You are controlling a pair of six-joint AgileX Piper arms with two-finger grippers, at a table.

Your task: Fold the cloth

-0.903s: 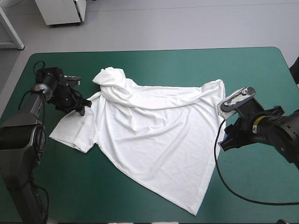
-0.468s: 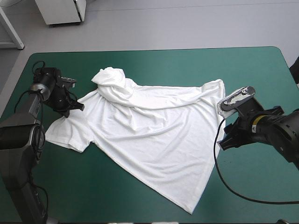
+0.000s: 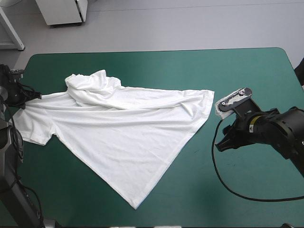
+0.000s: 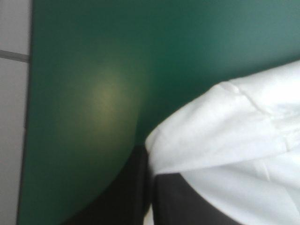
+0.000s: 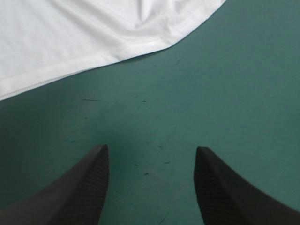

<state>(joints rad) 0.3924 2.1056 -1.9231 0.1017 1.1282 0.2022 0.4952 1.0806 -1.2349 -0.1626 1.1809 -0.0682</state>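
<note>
High view: white T-shirt [image 3: 118, 128] spread flat on the worktop [image 3: 247, 71], covering its left and middle. A bunched fold sits toward the worktop's far left, and one corner points at its near edge. Left gripper [image 3: 23, 94] at the worktop's left edge, on the sleeve end. Right gripper [image 3: 222, 141] over the worktop's right part, just beside the shirt, not touching.

Left wrist view: black jaws clenched on a fold of the shirt, cloth pinched between them, teal-green cover [image 4: 93, 70] beyond.

Right wrist view: jaws released, standing wide apart over the worktop's bare cover. Shirt hem ahead of them, apart.
</note>
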